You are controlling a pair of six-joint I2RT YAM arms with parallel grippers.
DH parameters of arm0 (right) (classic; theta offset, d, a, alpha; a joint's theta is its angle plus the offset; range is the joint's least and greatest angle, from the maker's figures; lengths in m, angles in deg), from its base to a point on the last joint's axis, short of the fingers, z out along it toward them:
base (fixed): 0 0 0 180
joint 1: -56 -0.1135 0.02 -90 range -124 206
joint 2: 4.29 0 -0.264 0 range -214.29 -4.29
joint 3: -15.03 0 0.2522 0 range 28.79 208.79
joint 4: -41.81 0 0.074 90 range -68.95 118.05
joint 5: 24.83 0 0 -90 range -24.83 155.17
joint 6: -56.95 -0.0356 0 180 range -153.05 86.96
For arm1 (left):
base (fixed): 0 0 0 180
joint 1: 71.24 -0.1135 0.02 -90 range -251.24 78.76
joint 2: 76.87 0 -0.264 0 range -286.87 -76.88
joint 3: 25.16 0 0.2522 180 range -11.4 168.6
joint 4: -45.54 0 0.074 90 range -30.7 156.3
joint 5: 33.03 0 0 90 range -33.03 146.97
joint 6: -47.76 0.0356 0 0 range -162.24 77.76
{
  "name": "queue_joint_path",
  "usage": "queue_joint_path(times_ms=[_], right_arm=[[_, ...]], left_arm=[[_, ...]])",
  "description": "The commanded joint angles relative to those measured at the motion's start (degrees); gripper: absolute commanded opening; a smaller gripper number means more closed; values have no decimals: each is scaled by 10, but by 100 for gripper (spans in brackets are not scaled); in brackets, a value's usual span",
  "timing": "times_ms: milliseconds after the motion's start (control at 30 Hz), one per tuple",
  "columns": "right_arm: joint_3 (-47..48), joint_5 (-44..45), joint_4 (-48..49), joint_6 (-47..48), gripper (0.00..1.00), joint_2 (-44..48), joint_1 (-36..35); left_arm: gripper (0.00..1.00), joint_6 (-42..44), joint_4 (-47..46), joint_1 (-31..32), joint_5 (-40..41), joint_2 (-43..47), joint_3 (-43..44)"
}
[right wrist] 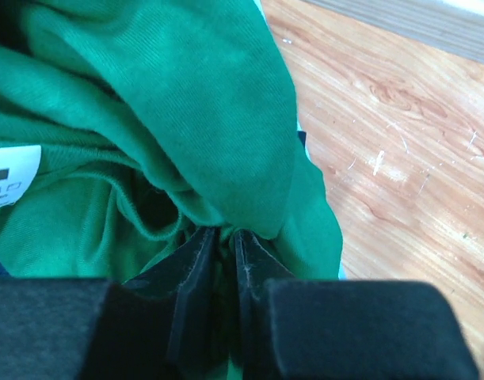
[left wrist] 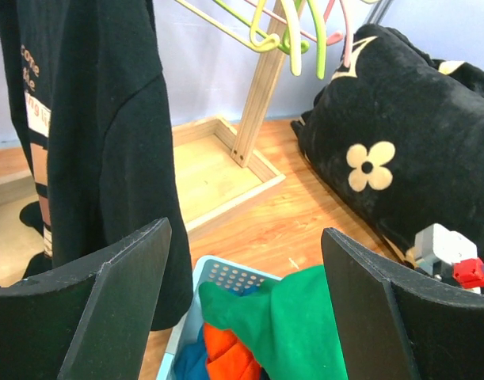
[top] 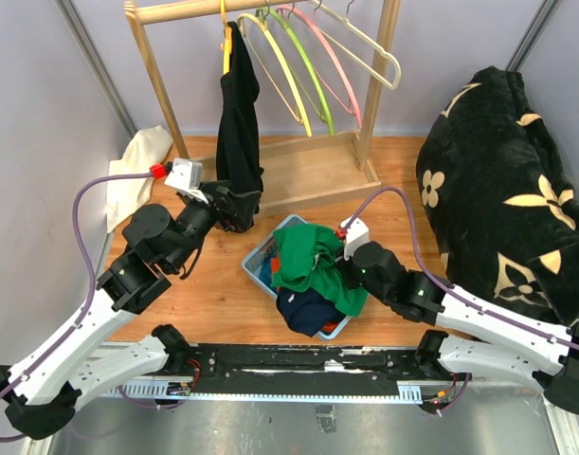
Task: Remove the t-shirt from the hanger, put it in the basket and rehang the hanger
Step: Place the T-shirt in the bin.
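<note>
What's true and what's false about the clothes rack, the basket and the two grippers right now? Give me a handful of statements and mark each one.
1. The black t-shirt hangs from the rack. True.
2. One gripper is shut on that shirt. False: the left gripper near it is open and holds nothing.
3. The right gripper pinches the green garment. True.
4. The laundry sits in a red container. False: the basket is blue.
5. Every hanger carries clothing. False: the green hanger and those beside it are bare.
</note>
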Motion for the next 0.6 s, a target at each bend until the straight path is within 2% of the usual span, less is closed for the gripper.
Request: queue_joint_path(times_ms=[0, 167, 367, 567], right_arm=[[0, -8, -39, -12, 19, -18, -2], [10, -16, -6, 8, 26, -34, -3], [36, -47, 5, 14, 26, -90, -2], [35, -58, 20, 10, 26, -92, -3]], left_arm=[[81, -2, -27, 1, -10, -6, 4], [81, 1, -25, 1, -9, -5, 5], [80, -14, -42, 1, -54, -23, -2], [77, -39, -60, 3, -79, -70, -36]])
